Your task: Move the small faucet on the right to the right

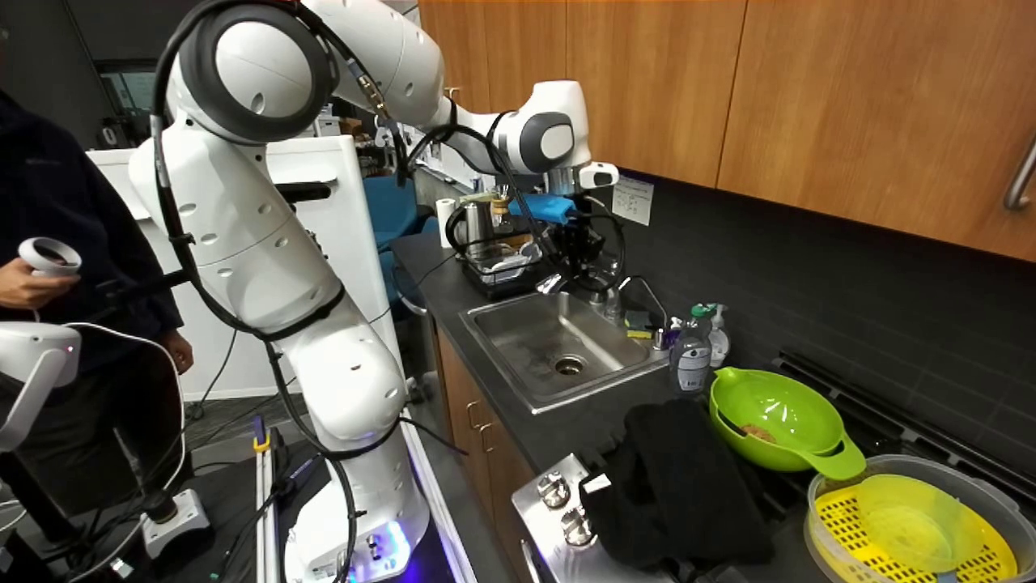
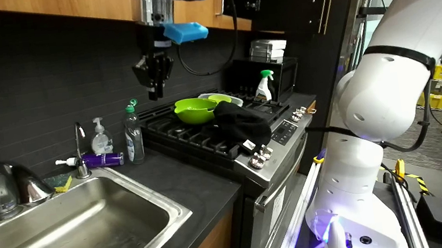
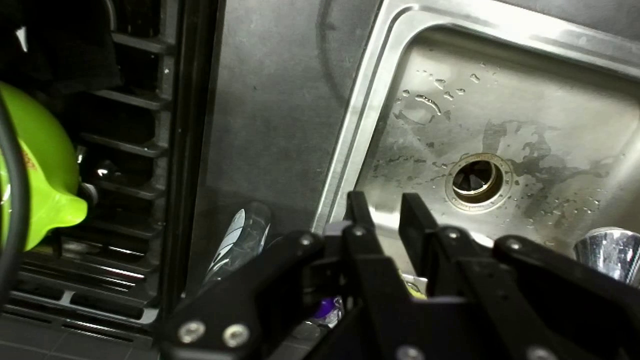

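1. Hovering empty, the claw (image 3: 384, 198) was held slightly parted, presumably so the small tap (image 2: 80, 162) could be straddled.
2. Below the claw, untouched, it was fixed on the sink's rim (image 3: 351, 150).

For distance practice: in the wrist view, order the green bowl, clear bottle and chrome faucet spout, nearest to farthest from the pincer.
1. Clear bottle, left of the pincer.
2. Chrome faucet spout, right edge.
3. Green bowl, far left edge.
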